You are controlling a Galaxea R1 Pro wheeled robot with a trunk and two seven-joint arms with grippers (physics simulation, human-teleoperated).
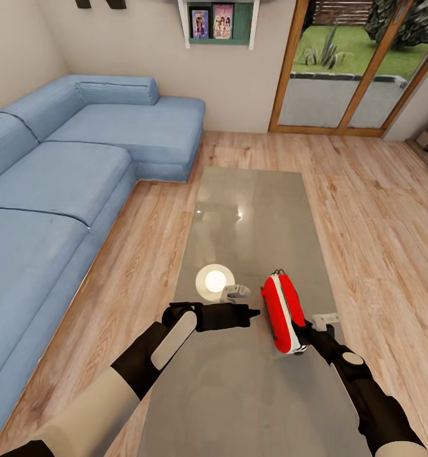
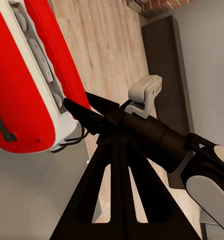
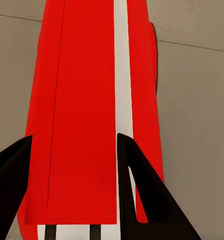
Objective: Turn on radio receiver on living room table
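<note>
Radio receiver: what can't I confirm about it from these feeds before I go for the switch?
- Dial and power state: the head view sees the radio receiver edge-on.
- Its far end: cut off by the right wrist view's frame; right gripper fingers straddle it, contact unclear.
- Left gripper opening: too small in the head view.
- Underside: out of view.

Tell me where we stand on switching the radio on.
Reached: the robot is at the table. In hand: the right gripper has its fingers around the radio receiver, while the left gripper points at it from beside. Left: the switching; no picture shows it on.
</note>
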